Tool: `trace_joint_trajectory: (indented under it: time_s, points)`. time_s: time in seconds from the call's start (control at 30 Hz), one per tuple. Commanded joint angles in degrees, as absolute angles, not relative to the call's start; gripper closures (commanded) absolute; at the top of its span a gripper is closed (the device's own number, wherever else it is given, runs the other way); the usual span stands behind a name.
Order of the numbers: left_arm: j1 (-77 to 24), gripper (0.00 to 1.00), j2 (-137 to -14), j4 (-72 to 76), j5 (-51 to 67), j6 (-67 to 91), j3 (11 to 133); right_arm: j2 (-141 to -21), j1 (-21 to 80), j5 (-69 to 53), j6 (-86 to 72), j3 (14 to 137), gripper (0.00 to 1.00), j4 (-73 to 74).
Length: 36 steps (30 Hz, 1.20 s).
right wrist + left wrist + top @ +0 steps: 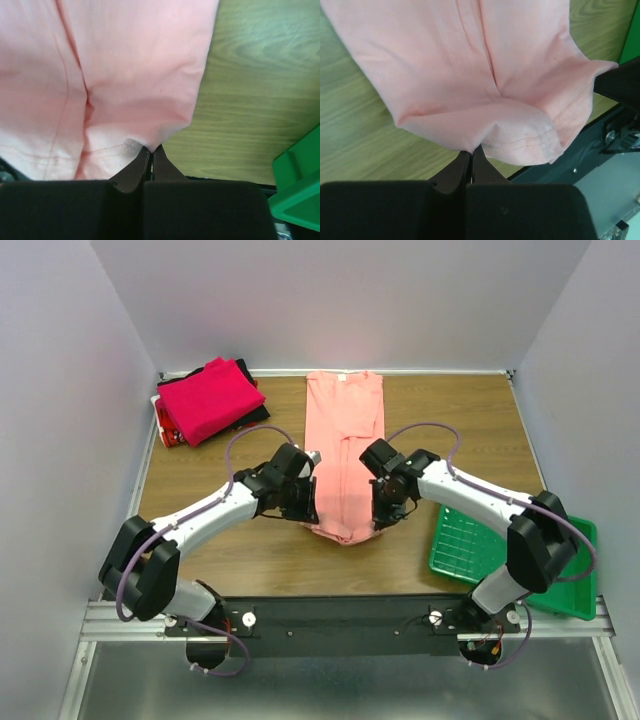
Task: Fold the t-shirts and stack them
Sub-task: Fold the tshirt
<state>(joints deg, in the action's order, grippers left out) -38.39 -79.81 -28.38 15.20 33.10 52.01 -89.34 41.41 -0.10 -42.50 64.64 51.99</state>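
shirt hem pinched at both near corners

salmon-pink t-shirt (345,430) lay lengthwise down the middle of the wooden table (450,420), its sides folded in to a narrow strip and its collar toward the far wall. any label at the collar was too small to read from above. the left gripper (471,156) had its jaws closed tight on the near left corner of the hem. the right gripper (151,152) was clamped the same way on the near right corner, and the stitched hem bunched up between them. at the far left corner sat a stack: a magenta t-shirt (208,398) on top, with the edge of a red t-shirt (172,432) and a black t-shirt (252,412) beneath. a green tray (470,550) rested at the near right edge, just beside the right arm. plain pale walls enclosed the table on three sides, and a metal rail (340,620) ran along the front.
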Motion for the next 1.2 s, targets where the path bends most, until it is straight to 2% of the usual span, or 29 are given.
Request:
trace_joint_trajectory:
  time_s: [0.0,0.47,0.77,1.17]
  points:
    - [-36.0,1.0,-82.0,-30.2,11.5,29.0,55.9,-92.6,40.0,6.7,-39.7,70.0,1.0,54.3]
    - [-27.8,1.0,-94.5,-29.4,11.4,22.2,68.3,-109.0,32.5,12.0,-32.5,88.9,1.0,54.2]
    - [-24.1,1.0,-104.2,-27.9,15.6,19.0,77.8,-117.8,28.1,13.2,-28.5,100.5,0.99,54.3]
    - [-20.1,1.0,-112.3,-26.0,21.3,16.0,85.4,-123.5,25.3,12.1,-26.3,107.9,1.0,54.5]
